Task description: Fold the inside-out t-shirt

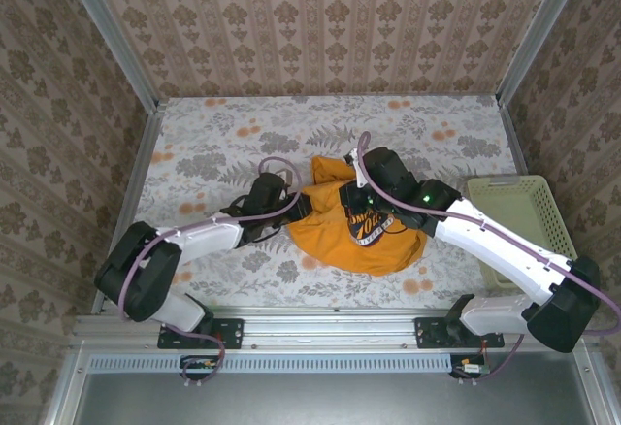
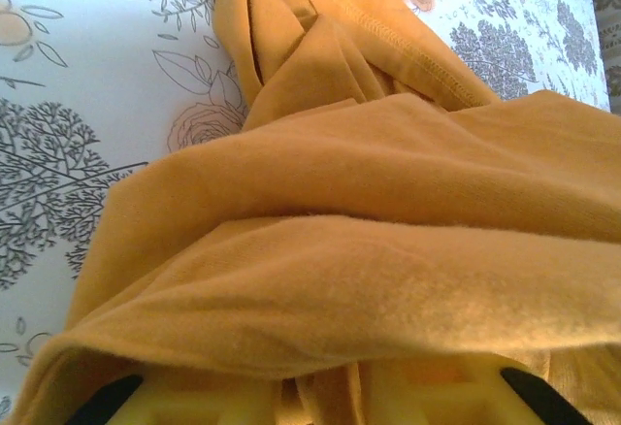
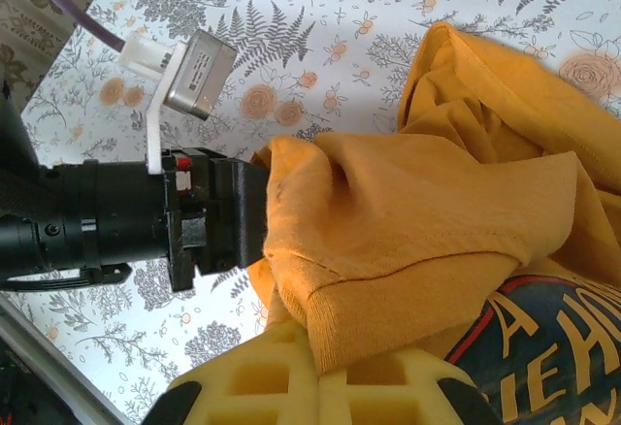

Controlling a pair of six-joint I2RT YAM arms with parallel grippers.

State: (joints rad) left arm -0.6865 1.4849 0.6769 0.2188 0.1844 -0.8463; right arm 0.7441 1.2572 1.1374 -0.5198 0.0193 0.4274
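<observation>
The inside-out t-shirt [image 1: 354, 241] lies bunched in the middle of the table, its dark printed lettering [image 1: 374, 226] facing up. My left gripper [image 1: 294, 208] is at the shirt's left edge. In the left wrist view the orange cloth [image 2: 388, 279] drapes over its yellow fingers [image 2: 427, 396], and a fold sits between them as they close. My right gripper [image 1: 365, 202] hangs over the shirt's upper middle. Its fingers [image 3: 262, 376] are shut together on a hemmed edge [image 3: 388, 299], with the lettering [image 3: 553, 347] to the right. The left arm's black wrist [image 3: 116, 221] reaches into the cloth there.
A pale cream mesh basket [image 1: 519, 213] stands at the table's right edge, beside the right arm. Patterned walls close in the back and both sides. Bare flowered tablecloth [image 1: 213, 153] stretches left of and behind the shirt.
</observation>
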